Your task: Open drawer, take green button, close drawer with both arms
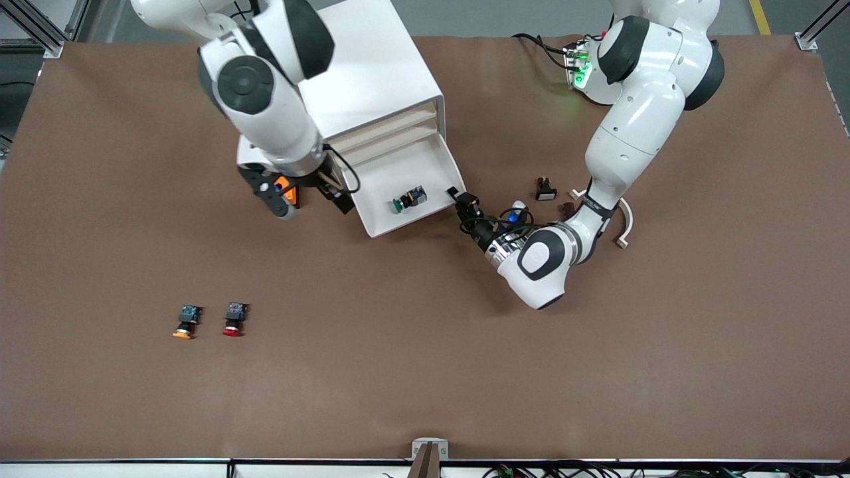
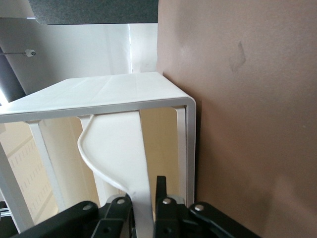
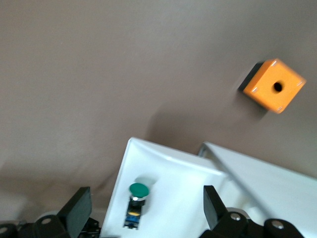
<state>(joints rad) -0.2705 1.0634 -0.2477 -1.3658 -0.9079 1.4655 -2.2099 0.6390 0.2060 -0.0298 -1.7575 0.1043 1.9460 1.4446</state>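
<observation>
The drawer [image 1: 406, 192] of the white cabinet [image 1: 372, 86] is pulled out, and the button [image 1: 408, 200] with the green cap lies on its side inside it, near the drawer's front wall. The left gripper [image 1: 458, 202] sits at the front corner of the drawer on the left arm's end, low by the desk [image 1: 425, 372]. In the left wrist view its jaws stand close on each side of the thin drawer wall, and it looks like they are just letting go, but I cannot tell for sure if they squeeze it. The right gripper [image 1: 312, 192] hangs over the drawer's other front corner, and its jaws are wide apart with nothing in them. The step now looks like picking up the button. To do it well, the right gripper should come straight down over the button, with one jaw on each side of the black body, and not bump the drawer walls. The left gripper should hold the drawer steady or move clear. The orange-capped button [image 1: 185, 322] and red-capped button [image 1: 234, 319] near the front edge of the desk should be left alone.
</observation>
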